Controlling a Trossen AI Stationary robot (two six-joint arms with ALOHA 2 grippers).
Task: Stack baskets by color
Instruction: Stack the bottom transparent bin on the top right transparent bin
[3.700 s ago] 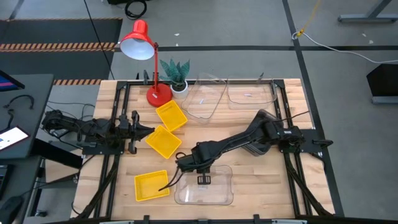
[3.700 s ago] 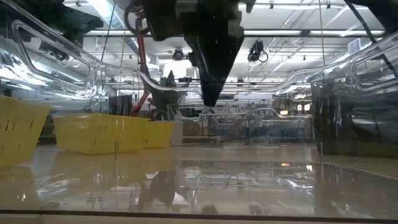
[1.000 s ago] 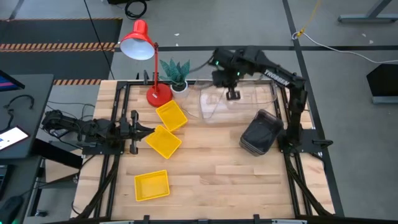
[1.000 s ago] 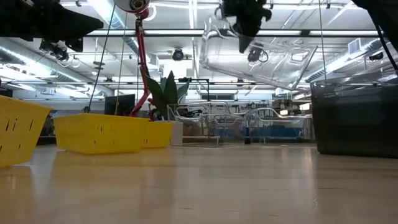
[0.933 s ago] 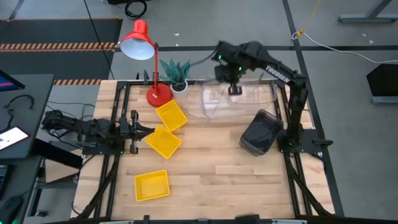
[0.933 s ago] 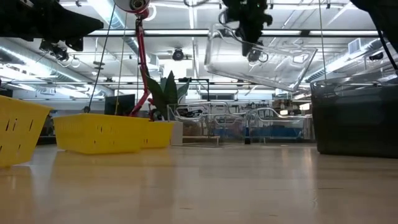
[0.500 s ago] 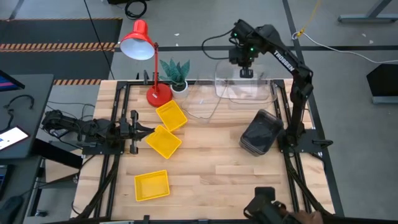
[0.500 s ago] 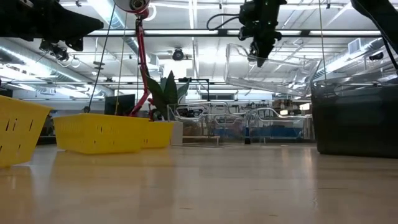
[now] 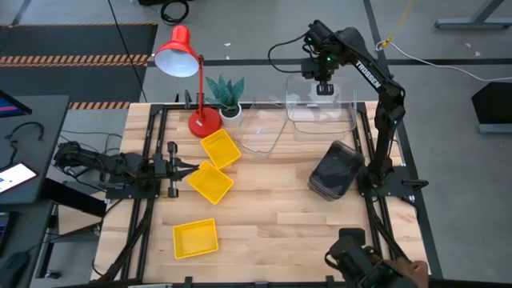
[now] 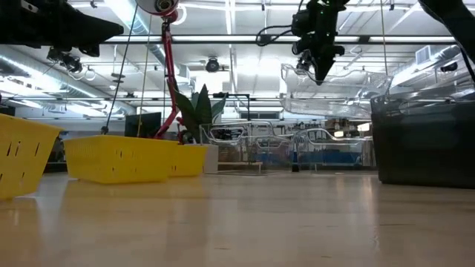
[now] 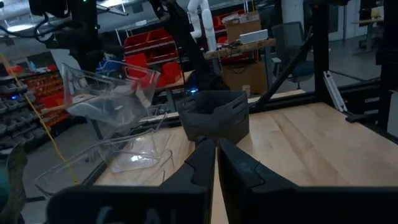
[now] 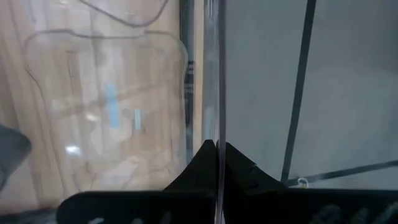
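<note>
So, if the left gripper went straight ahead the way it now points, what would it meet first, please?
Probably the dark grey baskets, which sit on the table directly beyond the left gripper; the wood between looks free, though the depth is hard to judge.

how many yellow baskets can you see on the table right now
3. One yellow basket lies near the red lamp's base, a second just in front of the left gripper, and a third sits near the table's front edge. None appear hidden.

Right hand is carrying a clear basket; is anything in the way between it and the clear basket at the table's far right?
Nothing visible. The right hand holds the carried clear basket in the air over the resting clear basket, with open space between them.
</note>
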